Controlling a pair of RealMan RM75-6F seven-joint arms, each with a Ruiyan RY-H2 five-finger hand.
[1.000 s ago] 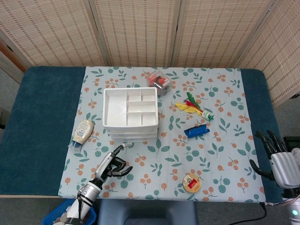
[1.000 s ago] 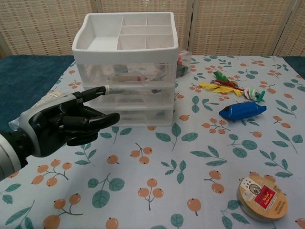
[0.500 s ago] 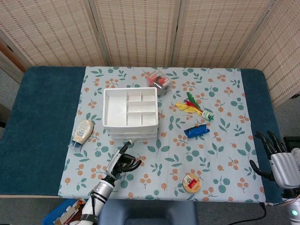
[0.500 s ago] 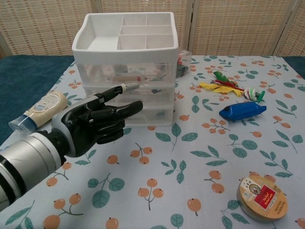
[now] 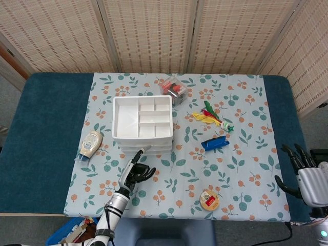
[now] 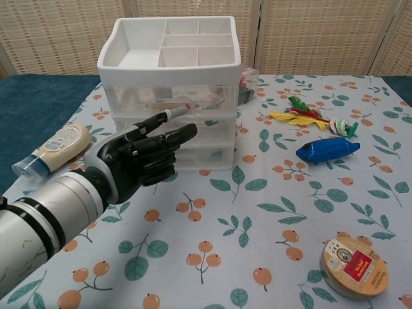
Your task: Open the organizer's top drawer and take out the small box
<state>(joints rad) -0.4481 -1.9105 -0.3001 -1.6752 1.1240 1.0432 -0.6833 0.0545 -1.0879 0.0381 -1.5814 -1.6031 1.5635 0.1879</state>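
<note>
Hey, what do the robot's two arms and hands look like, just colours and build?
The left hand is glossy black with a pale fingertip, on a silver-grey forearm ringed by black bands. The right hand has a silver-grey back and black fingers.

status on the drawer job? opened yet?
Not yet. The top drawer of the organizer looks closed. The left hand reaches toward the drawer fronts, holding nothing. The right hand idles at the table edge. Left: pulling the drawer, taking out the small box.

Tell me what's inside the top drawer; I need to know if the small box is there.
Through the clear front of the top drawer, some pale items and a red bit show. No box can be made out. The drawer is closed, the left hand in front.
</note>
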